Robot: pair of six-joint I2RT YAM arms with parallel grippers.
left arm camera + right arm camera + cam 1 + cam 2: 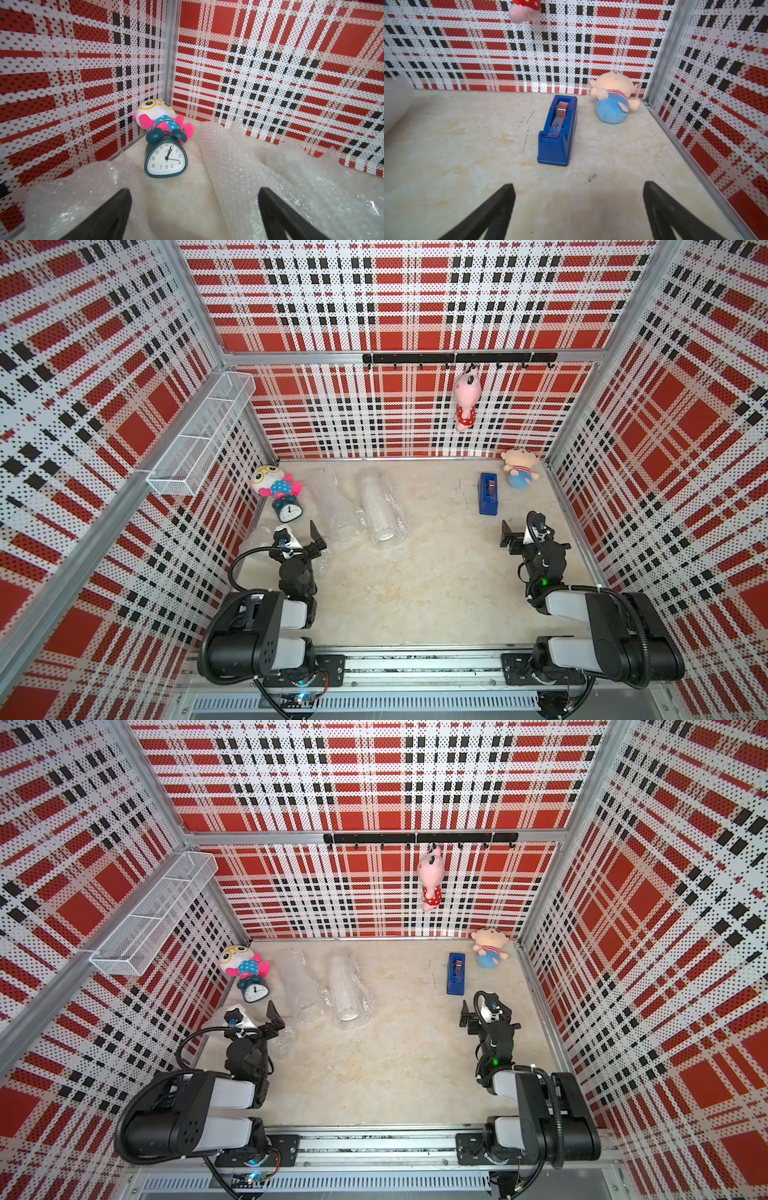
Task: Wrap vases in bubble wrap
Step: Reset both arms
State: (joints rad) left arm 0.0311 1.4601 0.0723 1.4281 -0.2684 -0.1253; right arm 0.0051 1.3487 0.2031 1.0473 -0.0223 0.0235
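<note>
Left gripper and right gripper spread, empty; bubble wrap bundles lie rolled; wrapping seems done, taping perhaps next.

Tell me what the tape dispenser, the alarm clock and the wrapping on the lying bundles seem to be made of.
Tape dispenser: likely blue moulded plastic; smooth, dull sheen, slightly scuffed.
Alarm clock: teal case, painted metal or plastic, cannot tell which; the thin shiny handle looks like metal wire.
Bubble wrap: clear plastic film, shown by rows of small bubbles and glinting crinkles.
</note>
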